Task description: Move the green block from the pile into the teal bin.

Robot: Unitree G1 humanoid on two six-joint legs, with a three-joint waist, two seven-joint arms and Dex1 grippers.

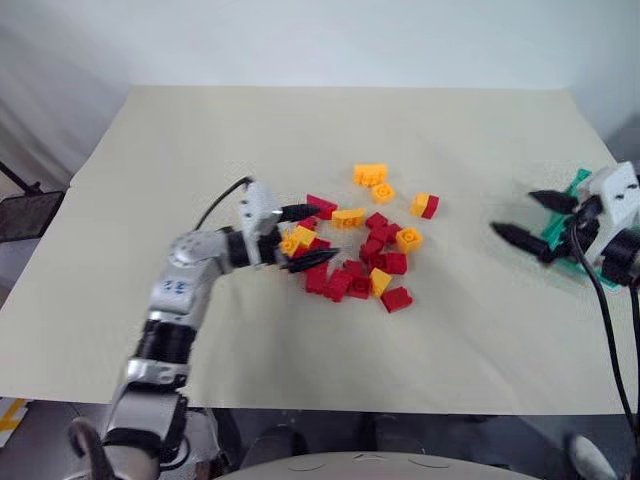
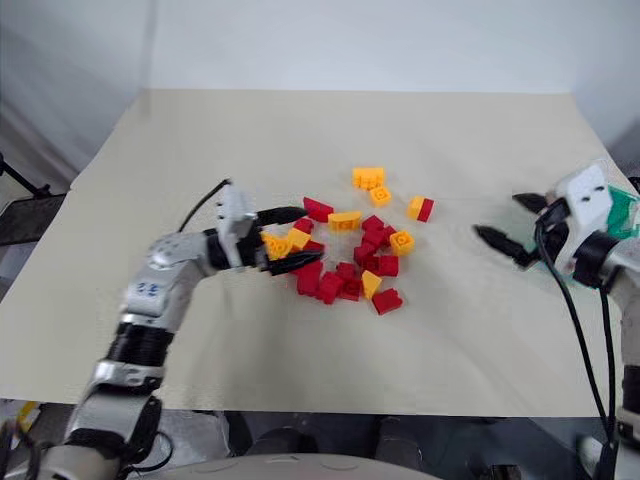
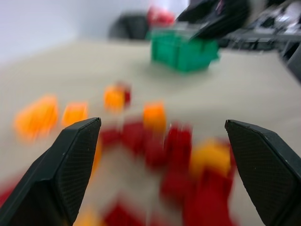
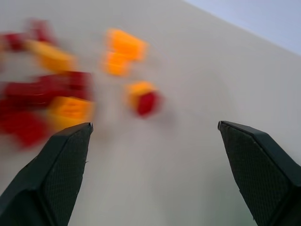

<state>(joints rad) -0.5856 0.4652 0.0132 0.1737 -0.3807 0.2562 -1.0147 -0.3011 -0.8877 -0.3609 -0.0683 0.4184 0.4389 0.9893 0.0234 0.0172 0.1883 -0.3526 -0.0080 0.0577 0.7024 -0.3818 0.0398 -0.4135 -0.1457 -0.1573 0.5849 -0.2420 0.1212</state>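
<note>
The pile (image 1: 365, 250) of red and yellow-orange bricks lies mid-table. My left gripper (image 1: 328, 230) is open at the pile's left edge, its fingers level and straddling the nearest bricks, holding nothing. Off to the right of the pile my right gripper (image 1: 512, 212) is open and empty, pointing left toward the bricks. The teal bin (image 1: 578, 184) stands at the table's right edge, mostly hidden behind the right hand, and is plainer in the left wrist view as the teal bin (image 3: 183, 54). The green block is out of view.
A beige cover (image 1: 200, 150) spans the table. Two orange bricks (image 1: 370, 175) and an orange-and-red pair (image 1: 425, 205) lie apart behind the pile. A black cable (image 1: 600, 300) hangs from the right wrist. A dark object (image 1: 25, 215) stands off the table's left side.
</note>
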